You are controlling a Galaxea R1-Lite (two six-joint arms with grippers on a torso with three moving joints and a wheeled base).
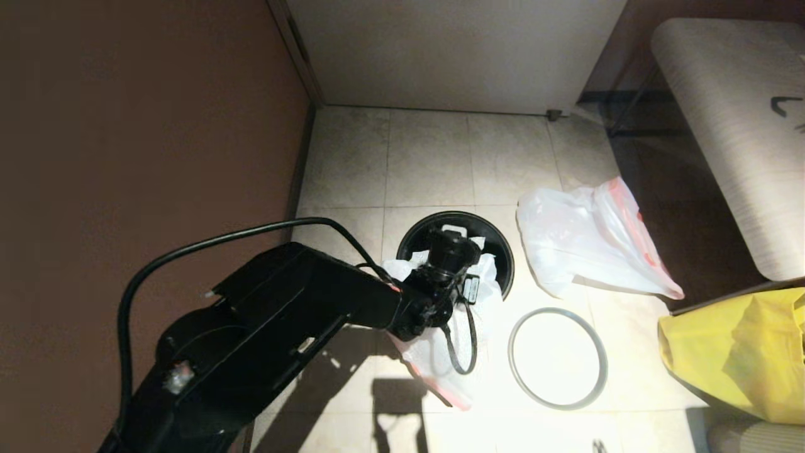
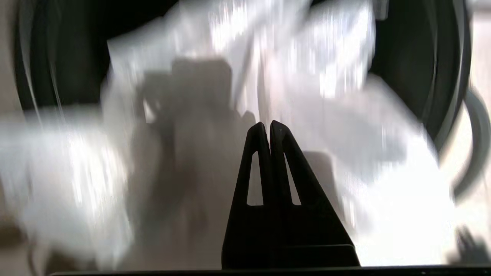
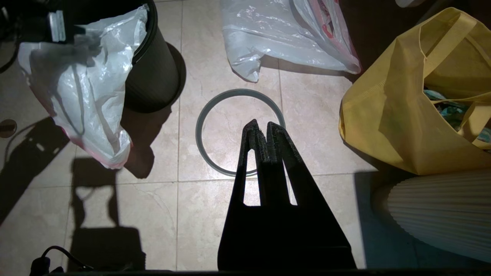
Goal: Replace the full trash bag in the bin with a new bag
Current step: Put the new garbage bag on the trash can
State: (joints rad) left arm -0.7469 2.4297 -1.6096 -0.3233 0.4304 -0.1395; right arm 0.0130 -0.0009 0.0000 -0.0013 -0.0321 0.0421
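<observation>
While the left arm reaches out over the bin [image 1: 497, 251], the left gripper [image 2: 267, 126] sits right above its mouth with both fingers pressed together, tips touching. From the wrist cam I honestly can't tell if any film is pinched between them, so no call on that. One white bag [image 1: 434, 352] with a red-pink edge is draped over the bin's near rim, part inside, the rest spilling down the outside onto the floor tiles. Another white bag [image 1: 585, 245] with the same pink band lies flat on the floor just beside the bin, on the robot's right. The grey hoop [image 1: 557, 358] is off the bin, lying on the tiles near it. The right gripper [image 3: 262, 128] hangs above that hoop, fingers closed on nothing. A yellow bag [image 1: 742, 352] slumps further right.
</observation>
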